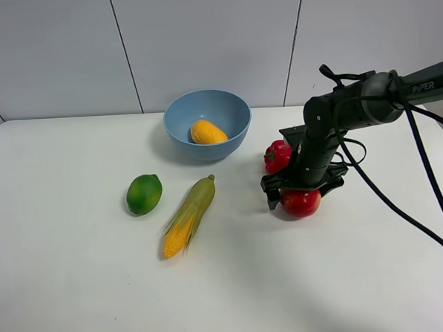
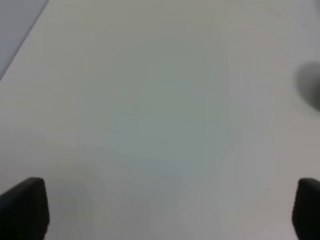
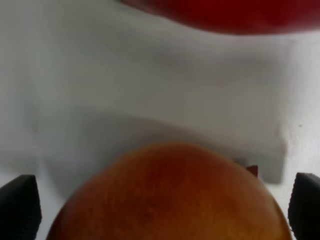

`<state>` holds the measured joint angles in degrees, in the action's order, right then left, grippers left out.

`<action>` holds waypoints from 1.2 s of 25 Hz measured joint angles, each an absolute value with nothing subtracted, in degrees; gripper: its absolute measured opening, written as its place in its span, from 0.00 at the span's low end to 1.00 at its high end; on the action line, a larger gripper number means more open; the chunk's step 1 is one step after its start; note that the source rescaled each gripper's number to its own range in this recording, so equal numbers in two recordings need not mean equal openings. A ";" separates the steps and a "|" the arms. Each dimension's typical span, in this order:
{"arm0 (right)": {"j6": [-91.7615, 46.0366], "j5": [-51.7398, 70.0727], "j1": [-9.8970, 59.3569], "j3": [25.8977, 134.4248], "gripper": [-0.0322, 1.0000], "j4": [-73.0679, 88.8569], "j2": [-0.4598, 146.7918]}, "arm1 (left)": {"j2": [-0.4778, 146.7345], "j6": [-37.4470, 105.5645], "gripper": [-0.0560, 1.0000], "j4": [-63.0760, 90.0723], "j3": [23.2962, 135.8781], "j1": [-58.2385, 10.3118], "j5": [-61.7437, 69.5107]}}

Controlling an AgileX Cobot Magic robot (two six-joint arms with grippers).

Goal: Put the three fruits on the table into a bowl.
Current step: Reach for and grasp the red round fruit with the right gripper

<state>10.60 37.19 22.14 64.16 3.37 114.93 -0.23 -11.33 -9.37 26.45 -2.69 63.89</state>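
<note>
Our right gripper (image 1: 301, 194) is spread wide, its jaws straddling the red apple (image 1: 301, 204) right of centre on the table (image 1: 79, 292), without pinching it. The red pepper (image 1: 277, 156) sits just beside the apple, up and to the left. The mango (image 1: 207, 132) lies inside the blue bowl (image 1: 176, 116) at upper centre. The lime (image 1: 144, 193) rests left of centre, the corn cob (image 1: 190, 214) near it. Our left gripper (image 2: 165, 210) is spread wide over bare tabletop.

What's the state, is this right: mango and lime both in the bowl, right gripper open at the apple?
No. Only the mango is in the bowl; the exterior high view shows the lime on the table. The right gripper is open at the apple: correct.
</note>
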 joint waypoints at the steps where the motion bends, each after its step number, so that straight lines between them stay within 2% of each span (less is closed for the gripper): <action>1: 10.60 37.17 22.14 64.16 1.00 3.37 114.93 | -0.23 -11.33 1.00 -9.37 26.45 -2.69 63.89; 30: 10.60 38.75 22.14 64.16 1.00 3.17 115.65 | -0.23 -11.33 1.00 -9.37 26.45 -2.69 63.89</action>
<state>10.60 38.75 22.14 64.16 3.17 115.65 -0.23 -11.33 -9.37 26.45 -2.69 63.89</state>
